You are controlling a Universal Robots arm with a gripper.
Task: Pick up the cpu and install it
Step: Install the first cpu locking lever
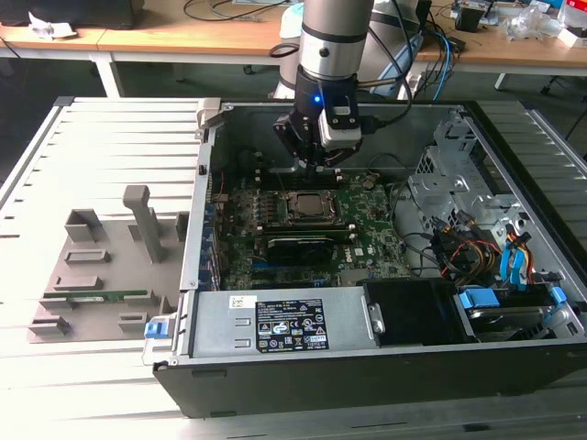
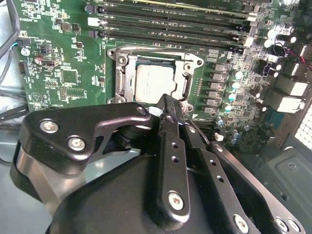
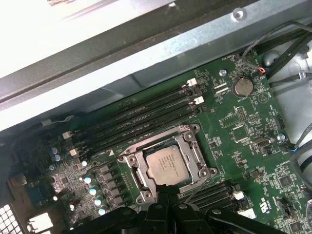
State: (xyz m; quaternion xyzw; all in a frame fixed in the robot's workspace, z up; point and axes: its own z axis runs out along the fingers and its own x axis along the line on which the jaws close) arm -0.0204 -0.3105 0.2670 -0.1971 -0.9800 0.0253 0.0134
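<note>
1. As the arm (image 1: 335,37) reaches down into the open computer case (image 1: 385,362) in the exterior view, we see the gripper (image 1: 316,163) poised over the green motherboard (image 1: 367,240). It hangs near the socket (image 1: 275,209), on the side farther from the camera. The cpu (image 1: 307,207) lies flat in that socket. The case rests on its side on a slatted table (image 1: 110,137). A grey fixture block (image 1: 101,275) sits well apart from the case, at the exterior view's left. From this angle we cannot tell how the claw stands.

2. In the second wrist view, the gripper (image 2: 165,100) shows its black fingers (image 2: 170,141) drawn together into a single tip. We see no gap between them and nothing gripped. The cpu (image 2: 155,84), its pale silver-grey top facing up, sits square inside the metal frame of the socket (image 2: 124,73), clear of the fingers. The tip hangs over the socket's edge. Long dark memory slots (image 2: 170,22) run along the far side of the socket on the motherboard (image 2: 63,58).

3. In the first wrist view, the gripper (image 3: 168,192) again appears closed and empty, its tip just beside the socket (image 3: 134,165). The cpu (image 3: 168,163) lies seated within the frame. The memory slots (image 3: 141,117) lie between the socket and the case wall. A round coin battery (image 3: 242,87) sits farther along the motherboard (image 3: 234,146).
</note>
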